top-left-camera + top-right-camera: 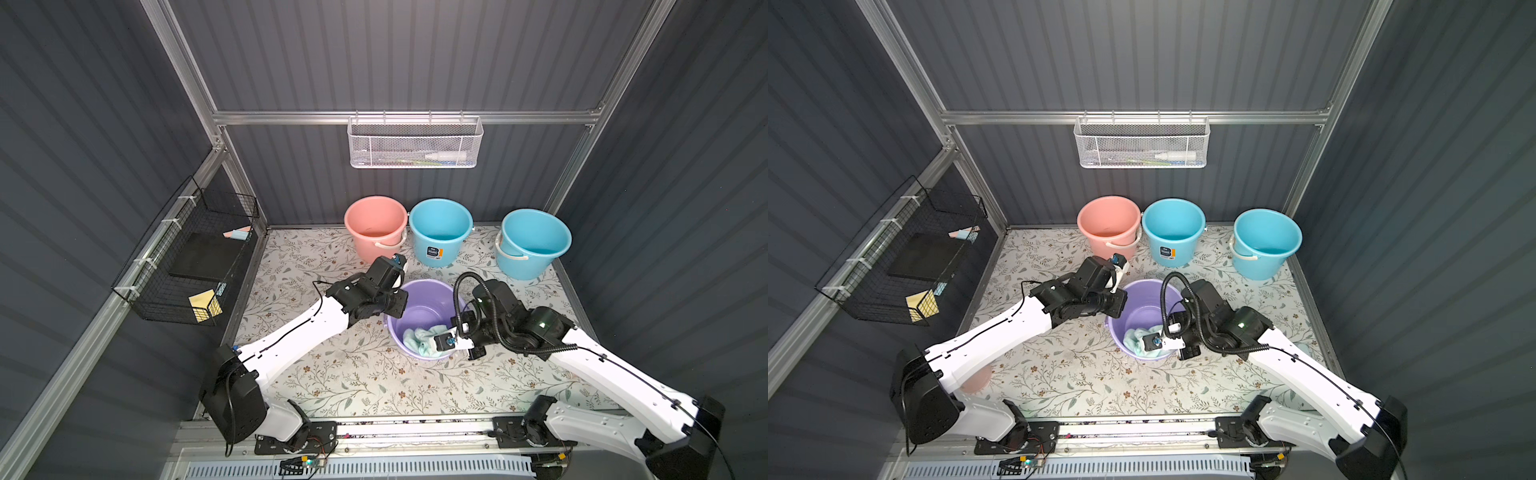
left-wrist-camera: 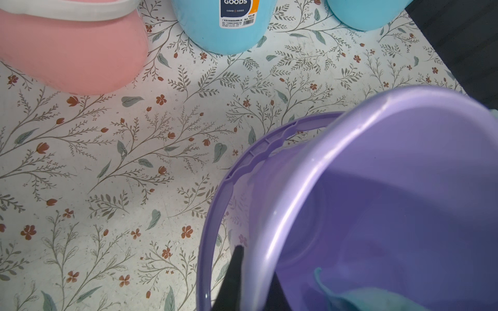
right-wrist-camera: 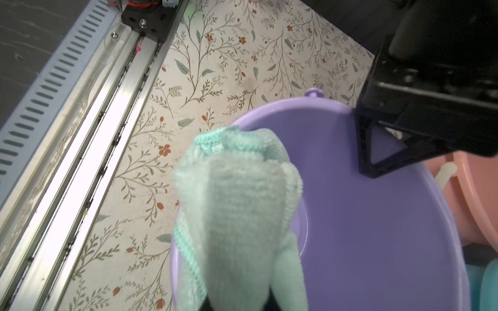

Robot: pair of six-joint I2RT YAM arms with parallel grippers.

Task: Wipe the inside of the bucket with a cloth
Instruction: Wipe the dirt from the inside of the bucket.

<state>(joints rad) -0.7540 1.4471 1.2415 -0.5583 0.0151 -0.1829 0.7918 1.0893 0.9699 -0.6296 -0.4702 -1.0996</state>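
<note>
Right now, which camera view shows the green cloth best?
The right wrist view: the green cloth fills the middle, its weave clear against the purple bucket. In both top views the cloth is small, partly behind the right gripper. The left wrist view shows only a corner.

Light: even, diffuse, overhead; floral counter bright, walls at 9 and 3 o'clock dim.
Shadows: soft, faint.
Glare: rail blown white in right wrist view; sheen along purple bucket rim.
Focus: cloth near lens, soft.
Distortion: frame posts splay outward in both top views.
</note>
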